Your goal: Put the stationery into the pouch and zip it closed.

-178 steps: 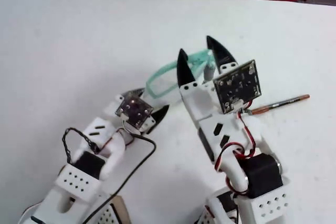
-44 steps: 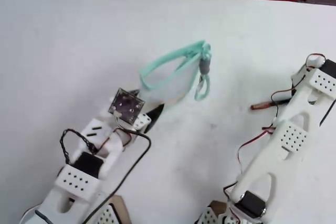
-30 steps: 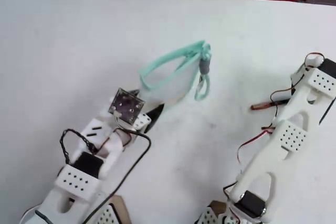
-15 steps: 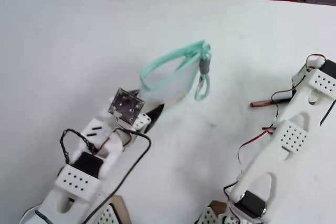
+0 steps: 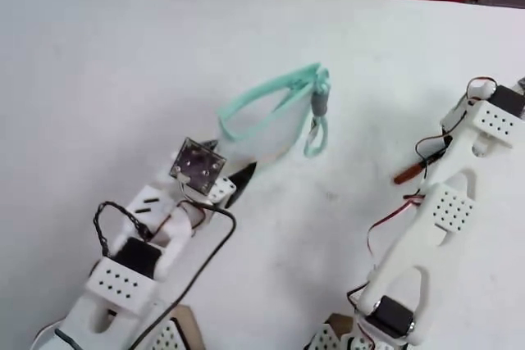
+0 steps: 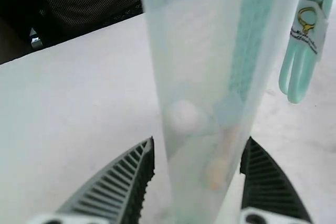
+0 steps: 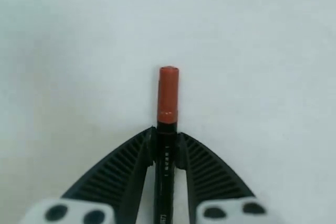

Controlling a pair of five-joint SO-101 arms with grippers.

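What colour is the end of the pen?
Orange-red, on a black pen; the right wrist view shows it best.

Both arms are built of white printed plastic. The left arm [image 5: 123, 284], at the lower left of the high view, has panels dotted with rows of small holes, a black motor block [image 5: 138, 256] and a thin black cable [image 5: 232, 223] looping beside it. A small square circuit board [image 5: 198, 168] with corner screws sits at its wrist. The right arm [image 5: 426, 235], at the lower right, carries the same holed panels, a black motor [image 5: 395, 317] near its base and twisted red and black wires [image 5: 384, 220]. The left gripper [image 6: 199, 142] and right gripper [image 7: 167, 132] have black, wedge-shaped fingers [image 7: 210, 177] lined with fine ridges, set in white bases with dark screw holes.
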